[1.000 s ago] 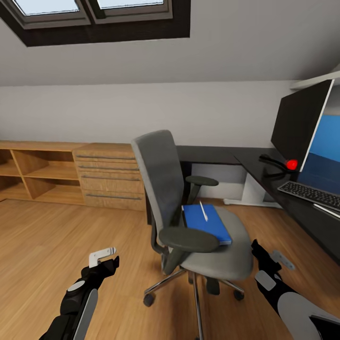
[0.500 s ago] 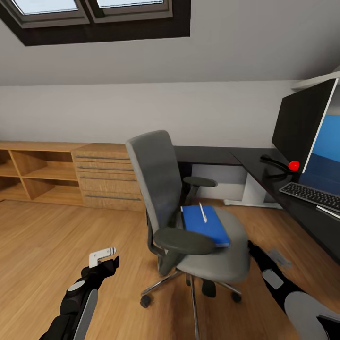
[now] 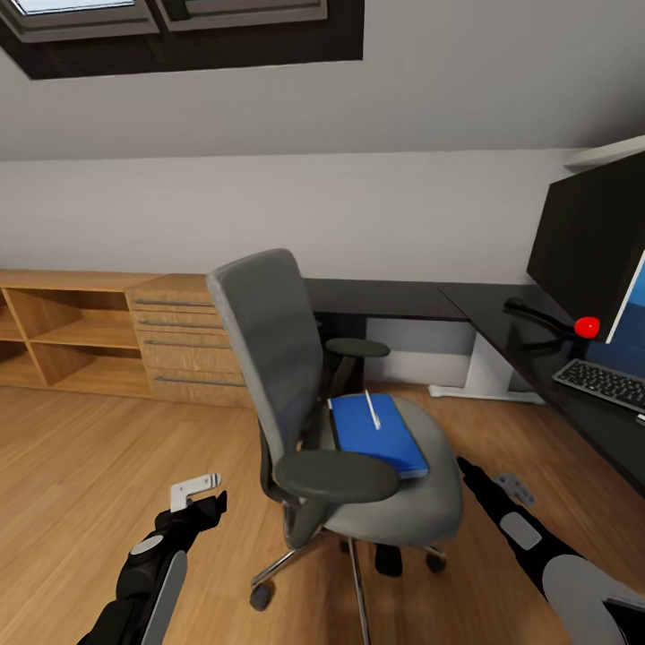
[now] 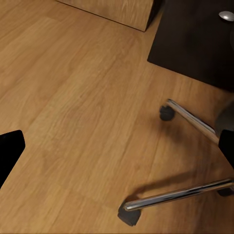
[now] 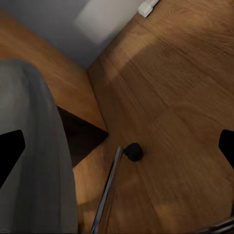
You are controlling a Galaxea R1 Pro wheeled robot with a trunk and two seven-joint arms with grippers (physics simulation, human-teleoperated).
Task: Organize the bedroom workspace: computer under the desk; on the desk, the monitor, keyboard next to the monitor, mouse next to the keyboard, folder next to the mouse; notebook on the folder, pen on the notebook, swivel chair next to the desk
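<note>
Folder (image 3: 376,434), bright blue, lies flat on the swivel chair (image 3: 296,376) seat with the pen (image 3: 371,409) resting on top, up and left of the right gripper (image 3: 479,477), which sits just beside the seat's edge with its fingers spread wide. Left gripper (image 3: 199,494) hovers over the wood floor (image 3: 81,466) left of the chair; whether it is apart or together, I cannot tell. Desk (image 3: 502,322) carries the monitor (image 3: 591,242) and keyboard (image 3: 605,383), beyond the right gripper

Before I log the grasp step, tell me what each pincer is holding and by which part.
Nothing is held. The left pincer hangs empty over the floor; the right pincer sits beside the swivel chair seat, apart from the folder and pen.
</note>
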